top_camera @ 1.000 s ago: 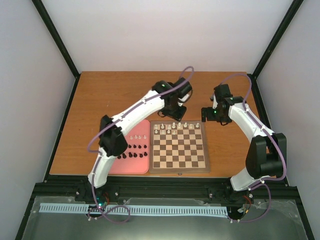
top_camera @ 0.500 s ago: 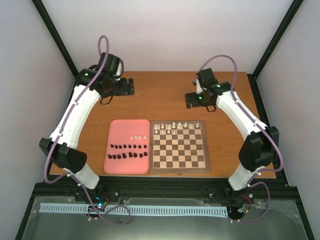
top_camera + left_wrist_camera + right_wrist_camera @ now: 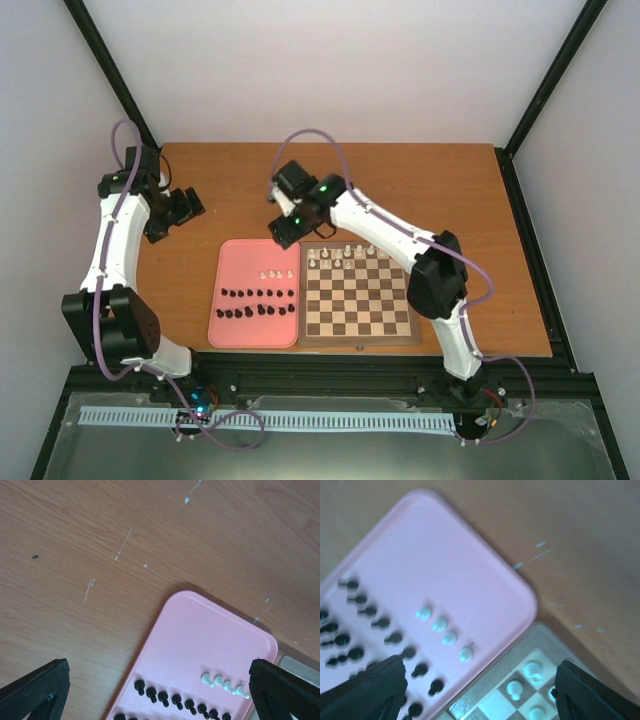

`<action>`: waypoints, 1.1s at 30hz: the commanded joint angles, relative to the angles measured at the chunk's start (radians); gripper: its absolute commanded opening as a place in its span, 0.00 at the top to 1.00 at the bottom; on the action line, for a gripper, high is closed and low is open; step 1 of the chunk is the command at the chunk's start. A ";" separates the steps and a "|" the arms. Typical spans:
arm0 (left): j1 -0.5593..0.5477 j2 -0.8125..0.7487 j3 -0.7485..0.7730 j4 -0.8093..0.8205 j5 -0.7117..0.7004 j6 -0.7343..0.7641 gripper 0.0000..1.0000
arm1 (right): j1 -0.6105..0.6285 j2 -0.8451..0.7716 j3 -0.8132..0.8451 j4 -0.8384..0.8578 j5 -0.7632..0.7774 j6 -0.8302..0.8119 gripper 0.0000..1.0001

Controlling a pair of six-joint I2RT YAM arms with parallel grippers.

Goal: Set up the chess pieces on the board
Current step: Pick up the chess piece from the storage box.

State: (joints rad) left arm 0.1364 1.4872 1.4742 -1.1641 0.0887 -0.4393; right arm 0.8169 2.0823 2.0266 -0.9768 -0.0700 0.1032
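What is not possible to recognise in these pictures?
- Top view: the white pieces on the board are too small to tell their kinds.
- Left wrist view: the lower row of black pieces is cut off by the bottom edge.
- Right wrist view: blur turns the unplaced white pieces on the pink tray into blobs.

Right arm [image 3: 385,228] overhangs board [image 3: 360,300] — left arm [image 3: 113,232] aside.

chessboard [image 3: 358,300] partly set
some white pieces [image 3: 347,252] stand along its far edge; four white [image 3: 275,272] and two black rows [image 3: 258,302] on pink tray [image 3: 232,262]
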 commanded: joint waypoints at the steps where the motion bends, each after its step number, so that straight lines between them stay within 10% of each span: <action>1: 0.014 -0.021 -0.013 0.067 0.081 -0.003 0.00 | 0.054 0.043 0.015 -0.085 -0.073 -0.052 0.24; 10: 0.013 0.008 -0.041 0.102 0.159 -0.016 0.00 | 0.122 0.073 -0.057 -0.092 -0.087 -0.095 0.61; 33: 0.013 0.004 -0.034 0.109 0.190 -0.019 0.00 | 0.112 0.263 0.050 -0.134 0.008 -0.094 0.60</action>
State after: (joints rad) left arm 0.1459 1.4952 1.4269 -1.0702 0.2615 -0.4492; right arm 0.9314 2.3272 2.0407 -1.0851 -0.0910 0.0074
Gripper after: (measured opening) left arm 0.997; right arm 0.399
